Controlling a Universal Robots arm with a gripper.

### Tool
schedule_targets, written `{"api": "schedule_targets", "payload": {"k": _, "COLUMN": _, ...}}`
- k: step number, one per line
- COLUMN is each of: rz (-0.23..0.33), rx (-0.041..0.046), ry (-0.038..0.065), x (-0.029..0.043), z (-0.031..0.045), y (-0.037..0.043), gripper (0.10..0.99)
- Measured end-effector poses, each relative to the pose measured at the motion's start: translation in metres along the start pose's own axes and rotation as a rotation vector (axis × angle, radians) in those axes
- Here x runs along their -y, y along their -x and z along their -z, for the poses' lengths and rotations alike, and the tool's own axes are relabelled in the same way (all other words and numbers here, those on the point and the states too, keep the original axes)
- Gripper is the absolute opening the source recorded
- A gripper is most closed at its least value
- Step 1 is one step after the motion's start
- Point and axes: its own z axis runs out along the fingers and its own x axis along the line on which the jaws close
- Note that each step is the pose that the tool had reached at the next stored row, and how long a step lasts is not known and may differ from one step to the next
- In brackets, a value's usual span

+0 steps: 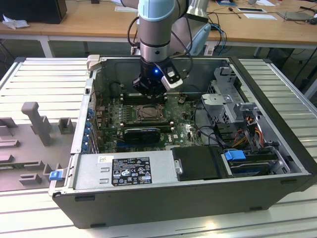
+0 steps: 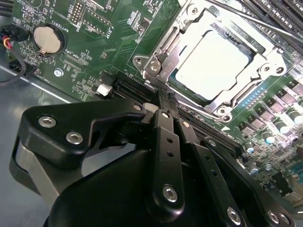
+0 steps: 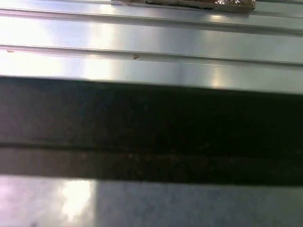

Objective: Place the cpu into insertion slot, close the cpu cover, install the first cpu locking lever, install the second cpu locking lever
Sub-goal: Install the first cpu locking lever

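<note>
The cpu (image 2: 213, 64), a pale square chip, lies in the insertion slot (image 1: 147, 113) on the green board. The silver cpu cover (image 2: 163, 54) lies down around the cpu. A thin metal locking lever (image 2: 265, 26) runs along the far side of the socket. In the second wrist view, my gripper (image 2: 164, 101) is shut, its black fingers pressed together with nothing visible between them. Their tips sit just beside the near corner of the cover. In the exterior view, the gripper (image 1: 150, 89) hangs inside the open computer case, just behind the socket.
A coin battery (image 2: 47, 38) and black memory slots (image 2: 284, 14) flank the socket. The case holds a power supply (image 1: 124, 171), a drive cage (image 1: 233, 106) and cables (image 1: 247, 131). A grey fixture (image 1: 34, 121) stands on the ribbed table at the exterior view's left.
</note>
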Motion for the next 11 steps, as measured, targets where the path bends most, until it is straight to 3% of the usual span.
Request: {"api": "schedule_targets", "payload": {"k": 11, "rz": 0.000, "rx": 0.0005, "ry": -0.001, "x": 0.0001, "z": -0.0037, "y": 0.0001, "gripper": 0.106}}
